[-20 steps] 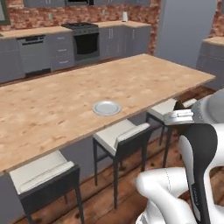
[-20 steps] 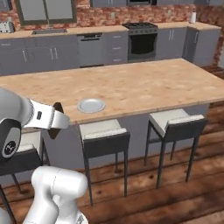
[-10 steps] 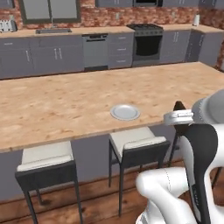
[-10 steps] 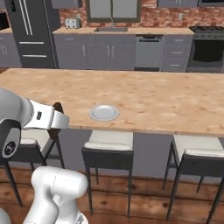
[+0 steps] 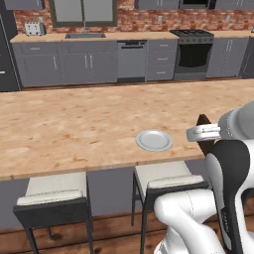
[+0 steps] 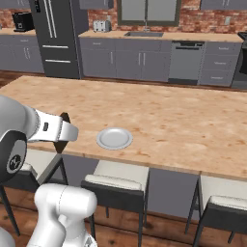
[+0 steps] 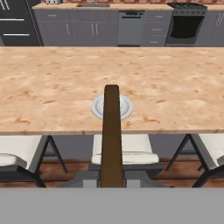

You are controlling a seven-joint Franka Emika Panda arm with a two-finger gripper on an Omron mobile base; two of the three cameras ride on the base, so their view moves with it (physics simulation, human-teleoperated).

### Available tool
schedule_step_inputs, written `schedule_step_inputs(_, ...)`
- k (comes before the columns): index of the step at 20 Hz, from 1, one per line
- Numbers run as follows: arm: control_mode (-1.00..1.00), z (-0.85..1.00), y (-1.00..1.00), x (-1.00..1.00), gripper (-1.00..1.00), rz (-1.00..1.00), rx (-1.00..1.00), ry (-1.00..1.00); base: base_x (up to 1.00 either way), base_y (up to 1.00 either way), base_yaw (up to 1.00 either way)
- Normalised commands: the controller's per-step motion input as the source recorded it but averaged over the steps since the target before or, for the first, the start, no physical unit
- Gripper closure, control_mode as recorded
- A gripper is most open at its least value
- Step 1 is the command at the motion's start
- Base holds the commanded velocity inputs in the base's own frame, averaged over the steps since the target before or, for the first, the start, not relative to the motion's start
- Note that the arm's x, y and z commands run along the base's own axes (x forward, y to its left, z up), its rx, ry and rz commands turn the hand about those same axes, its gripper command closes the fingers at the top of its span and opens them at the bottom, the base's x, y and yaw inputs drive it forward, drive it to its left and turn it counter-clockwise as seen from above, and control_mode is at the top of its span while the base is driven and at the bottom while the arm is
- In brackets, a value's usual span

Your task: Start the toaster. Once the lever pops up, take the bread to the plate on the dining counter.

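Carrying the bread (image 7: 111, 135) edge-on, the fingers (image 7: 92, 177) are clamped on the dark slice, held short of the dining counter (image 5: 74, 124) above the stools (image 5: 54, 191). Toasting and pickup appear done; the toaster (image 6: 100, 26) sits far back on the kitchen counter. Left: reaching forward and setting the bread on the empty plate (image 5: 154, 140).

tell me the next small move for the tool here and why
Probably carry it forward over the dining counter toward the plate. The tool is shut on the bread, held edge-on short of the counter's near edge, and the plate lies bare straight ahead in the hand view.
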Motion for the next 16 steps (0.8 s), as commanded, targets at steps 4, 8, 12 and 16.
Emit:
schedule_step_inputs(4,1.00,0.00,0.00,0.00,1.00,0.00,0.00,0.00,0.37,-0.12,0.04)
schedule_step_inputs(8,1.00,0.00,0.00,0.00,1.00,0.00,0.00,0.00,0.41,-0.01,-0.03)
schedule_step_inputs(12,1.00,0.00,0.00,0.00,1.00,0.00,0.00,0.00,0.43,-0.04,-0.03)
schedule_step_inputs(16,1.00,0.00,0.00,0.00,1.00,0.00,0.00,0.00,0.43,0.00,-0.05)
